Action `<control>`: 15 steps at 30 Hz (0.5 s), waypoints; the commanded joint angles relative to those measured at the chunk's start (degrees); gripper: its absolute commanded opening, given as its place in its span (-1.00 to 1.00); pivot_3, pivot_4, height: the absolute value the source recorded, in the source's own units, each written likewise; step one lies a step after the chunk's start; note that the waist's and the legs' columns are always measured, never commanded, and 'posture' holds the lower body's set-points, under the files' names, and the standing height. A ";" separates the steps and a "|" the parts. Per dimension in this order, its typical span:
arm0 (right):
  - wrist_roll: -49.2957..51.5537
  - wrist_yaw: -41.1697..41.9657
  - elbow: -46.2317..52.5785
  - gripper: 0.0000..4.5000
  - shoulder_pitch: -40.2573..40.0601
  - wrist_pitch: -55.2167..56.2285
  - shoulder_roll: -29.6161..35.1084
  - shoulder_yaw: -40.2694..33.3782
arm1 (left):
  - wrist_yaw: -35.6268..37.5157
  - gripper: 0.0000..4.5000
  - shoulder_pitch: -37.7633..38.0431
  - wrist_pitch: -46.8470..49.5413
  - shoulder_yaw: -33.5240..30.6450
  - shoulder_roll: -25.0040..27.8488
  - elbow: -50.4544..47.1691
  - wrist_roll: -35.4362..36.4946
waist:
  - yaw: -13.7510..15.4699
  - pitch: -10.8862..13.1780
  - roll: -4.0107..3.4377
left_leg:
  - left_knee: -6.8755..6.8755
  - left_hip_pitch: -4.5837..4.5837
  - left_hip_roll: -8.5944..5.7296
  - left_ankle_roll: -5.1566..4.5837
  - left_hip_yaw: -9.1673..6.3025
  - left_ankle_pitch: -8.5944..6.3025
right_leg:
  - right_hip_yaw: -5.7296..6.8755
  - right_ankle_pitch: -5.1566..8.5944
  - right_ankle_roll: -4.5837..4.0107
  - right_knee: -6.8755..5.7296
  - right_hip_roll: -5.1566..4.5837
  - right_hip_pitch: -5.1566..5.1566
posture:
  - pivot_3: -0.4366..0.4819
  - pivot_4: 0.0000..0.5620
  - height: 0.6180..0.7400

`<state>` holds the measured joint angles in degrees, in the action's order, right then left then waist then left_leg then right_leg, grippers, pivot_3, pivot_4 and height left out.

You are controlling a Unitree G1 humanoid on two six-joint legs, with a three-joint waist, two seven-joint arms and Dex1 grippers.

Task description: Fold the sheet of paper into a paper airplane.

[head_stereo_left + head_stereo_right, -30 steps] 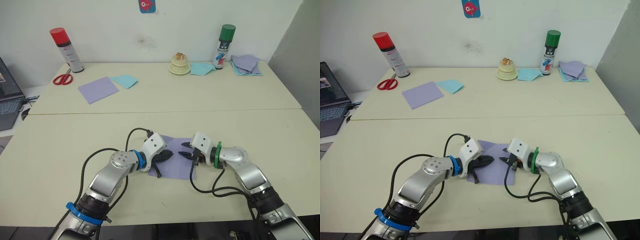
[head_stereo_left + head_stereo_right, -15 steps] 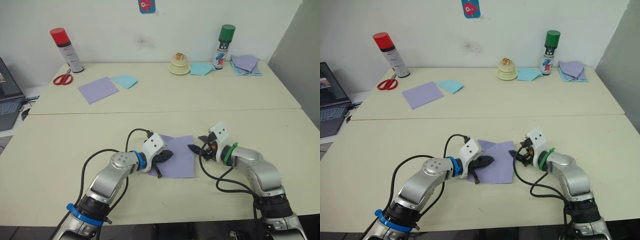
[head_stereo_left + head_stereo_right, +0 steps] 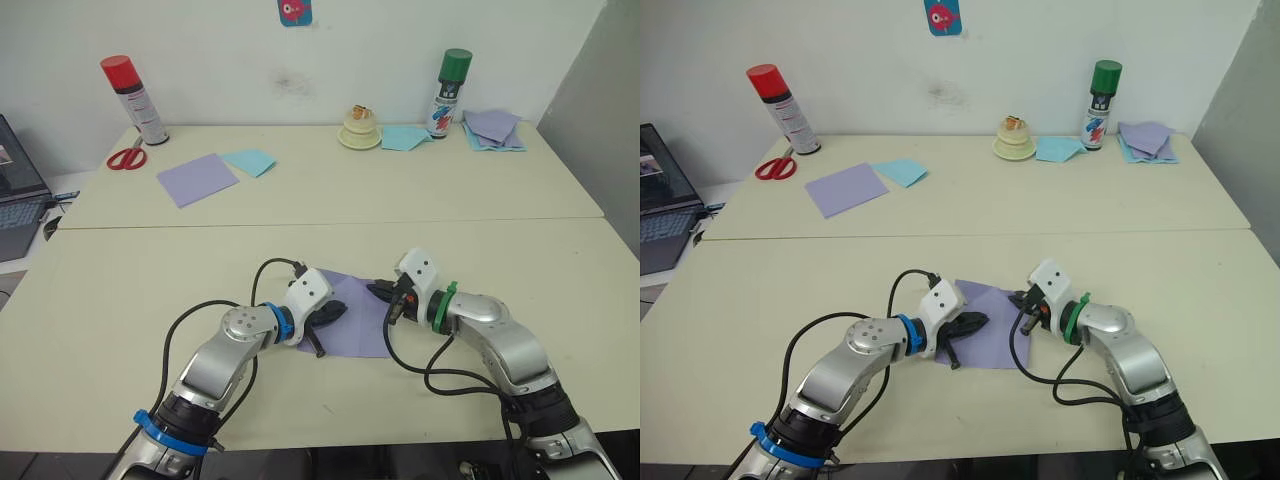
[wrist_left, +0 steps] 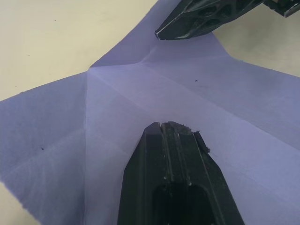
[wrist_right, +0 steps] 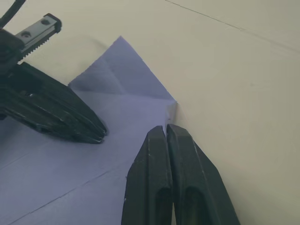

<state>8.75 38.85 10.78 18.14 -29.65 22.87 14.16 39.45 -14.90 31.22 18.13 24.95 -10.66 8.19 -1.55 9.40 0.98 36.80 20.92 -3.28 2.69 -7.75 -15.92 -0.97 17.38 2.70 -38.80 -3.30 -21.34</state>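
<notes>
The sheet of paper [image 3: 357, 318], lavender with crease lines, lies flat on the near table between my two grippers. Its far corner [image 5: 119, 70] is folded over into a small triangle. My left gripper [image 3: 337, 309] is shut and presses down on the sheet's left part, as the left wrist view shows [image 4: 169, 125]. My right gripper [image 3: 379, 291] is shut, with its tip [image 5: 167, 126] on the sheet's far right edge, where the paper [image 5: 171, 108] curls up slightly. The two tips are a short way apart. The paper airplane is not made yet.
On the far table stand a red-capped spray can [image 3: 133, 100], scissors [image 3: 125, 157], a smooth lavender square [image 3: 196, 179], a pale blue sheet [image 3: 248, 161], a cream round object [image 3: 360, 128], a green-capped can [image 3: 449, 92] and a pile of lavender sheets [image 3: 492, 129]. A laptop [image 3: 18, 200] sits at far left.
My right gripper closed at the sheet's far right edge. The left gripper has stayed put on the sheet.
</notes>
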 commanded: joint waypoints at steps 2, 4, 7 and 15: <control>-6.72 1.91 -0.48 -0.99 0.35 12.32 2.56 5.29 | -0.48 -1.00 3.54 0.97 1.76 0.51 1.71 -1.63 | 0.00 0.00 0.00 | -0.03 0.00 0.01 0.00 0.00 0.00 | 0.01 0.00 0.00 0.04 0.00 0.00 | -0.05 -0.47 1.00; -8.38 1.96 -2.36 -0.99 0.68 14.79 2.82 6.39 | -0.60 -1.00 3.75 0.65 1.35 0.40 1.95 -1.45 | 0.00 0.00 0.00 | -0.05 -0.01 0.02 0.00 0.00 0.00 | 0.01 0.00 0.01 0.06 0.00 0.01 | -0.05 -0.47 1.00; -10.54 1.97 -5.12 -0.99 1.26 17.45 2.54 7.82 | -0.92 -1.00 3.47 -0.07 0.44 0.31 2.96 -1.47 | -0.04 0.00 0.00 | -0.05 -0.01 0.02 0.01 0.01 0.00 | 0.00 0.00 0.00 0.07 0.01 0.01 | -0.05 -0.47 1.00; -13.45 1.50 -9.94 -0.99 2.58 19.04 0.35 8.64 | -0.76 -1.00 1.91 -0.83 -0.20 -0.58 3.98 -1.13 | 0.00 -0.01 0.01 | -0.03 -0.03 0.01 0.01 -0.01 0.01 | 0.01 0.00 -0.01 0.06 0.02 0.04 | -0.05 -0.47 1.00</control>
<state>-3.86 40.52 0.80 19.91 -11.42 23.58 22.75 39.05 -14.09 29.28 17.15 24.41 -9.21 7.97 -1.55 9.39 0.98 36.78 20.89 -3.26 2.70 -7.76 -15.91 -0.96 17.37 2.70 -38.74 -3.27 -21.31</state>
